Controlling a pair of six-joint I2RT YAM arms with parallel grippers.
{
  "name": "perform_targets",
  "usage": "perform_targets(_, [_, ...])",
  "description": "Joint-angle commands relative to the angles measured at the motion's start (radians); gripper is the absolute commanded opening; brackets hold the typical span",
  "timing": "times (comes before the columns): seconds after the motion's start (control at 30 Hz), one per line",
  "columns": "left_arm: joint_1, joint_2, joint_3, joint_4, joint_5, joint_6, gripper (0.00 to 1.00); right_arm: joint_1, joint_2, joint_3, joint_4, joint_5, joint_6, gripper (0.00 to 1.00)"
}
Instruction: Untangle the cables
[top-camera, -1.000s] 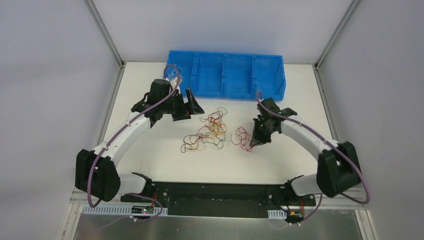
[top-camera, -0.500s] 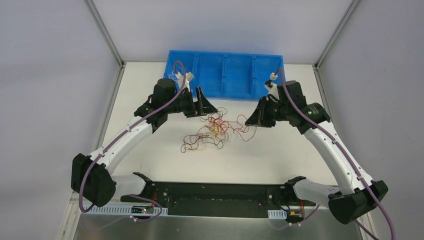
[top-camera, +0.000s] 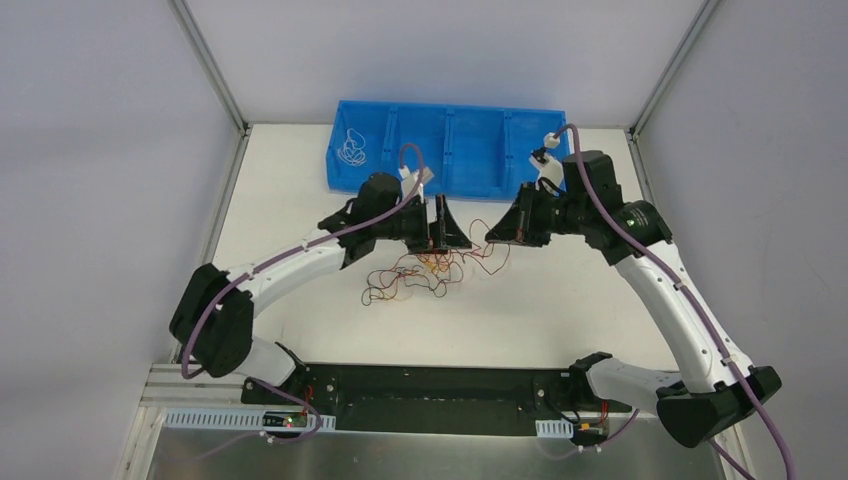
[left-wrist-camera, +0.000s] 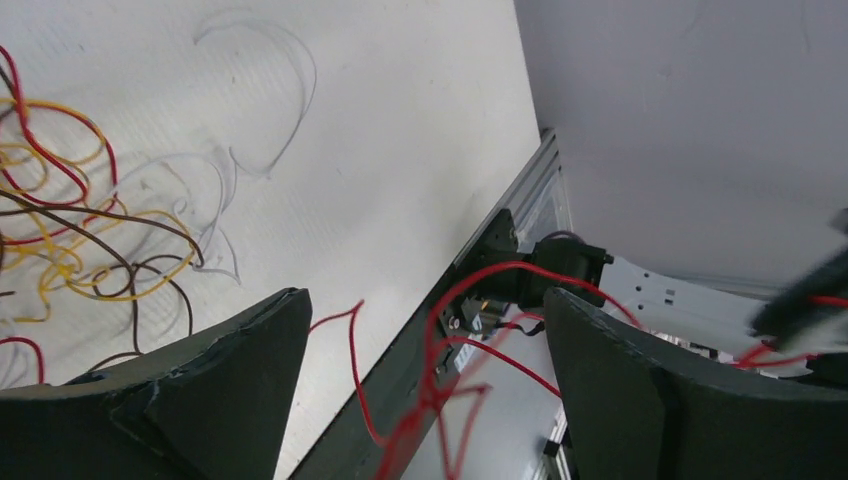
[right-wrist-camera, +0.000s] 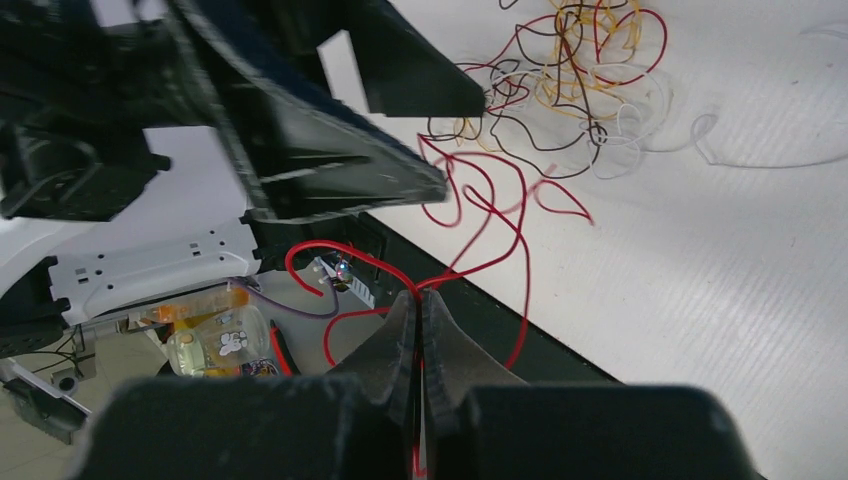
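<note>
The cables (top-camera: 415, 272) lie as a loose tangle of red, yellow, brown and white strands mid-table, also seen in the left wrist view (left-wrist-camera: 70, 230) and the right wrist view (right-wrist-camera: 575, 70). My right gripper (top-camera: 493, 237) (right-wrist-camera: 417, 297) is shut on a red cable (right-wrist-camera: 500, 235) and holds it raised to the right of the tangle. My left gripper (top-camera: 447, 226) (left-wrist-camera: 425, 300) is open high above the tangle's far side. The red cable (left-wrist-camera: 353, 350) hangs between its fingers without being pinched. The two grippers face each other closely.
A blue bin (top-camera: 470, 150) with several compartments stands at the back; a white cable (top-camera: 352, 150) lies in its leftmost compartment. Thin white strands (right-wrist-camera: 720, 150) lie loose on the table right of the tangle. The black base rail (top-camera: 440, 385) runs along the near edge.
My left gripper has swung right and forward to the tangle. My right gripper has risen from the table with the red cable, drawing it up and back, then shifted slightly left.
</note>
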Motion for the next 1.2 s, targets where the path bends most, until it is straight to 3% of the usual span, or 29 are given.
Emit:
perform_targets(0.0, [-0.054, 0.061, 0.025, 0.054, -0.006, -0.015, 0.8, 0.004, -0.003, 0.106, 0.0, -0.007, 0.02, 0.0])
perform_targets(0.13, [-0.05, 0.03, -0.052, 0.058, -0.05, -0.011, 0.34, -0.002, 0.003, 0.213, -0.08, 0.059, -0.017, 0.0])
perform_targets(0.2, [-0.03, -0.013, -0.1, 0.033, -0.082, 0.003, 0.18, -0.026, -0.002, 0.256, -0.112, 0.078, -0.028, 0.0])
perform_targets(0.27, [0.002, -0.049, -0.144, 0.001, -0.097, 0.016, 0.08, -0.064, -0.014, 0.281, -0.123, 0.078, -0.024, 0.0])
perform_targets(0.43, [0.092, -0.117, -0.241, -0.091, -0.129, 0.046, 0.0, -0.144, -0.041, 0.331, -0.127, 0.078, -0.012, 0.0])
perform_targets(0.77, [0.263, -0.238, -0.315, -0.175, -0.144, 0.073, 0.0, -0.231, -0.035, 0.409, -0.181, 0.106, -0.023, 0.0])
perform_targets(1.07, [0.336, -0.36, -0.161, -0.312, -0.155, 0.14, 0.0, -0.261, -0.069, 0.274, -0.192, 0.114, -0.054, 0.0])
perform_targets(1.1, [0.336, -0.355, -0.14, -0.315, -0.134, 0.138, 0.0, -0.261, -0.068, 0.254, -0.184, 0.084, -0.052, 0.04])
perform_targets(1.17, [0.335, -0.342, -0.1, -0.317, -0.079, 0.125, 0.0, -0.261, -0.063, 0.195, -0.159, 0.013, -0.039, 0.21])
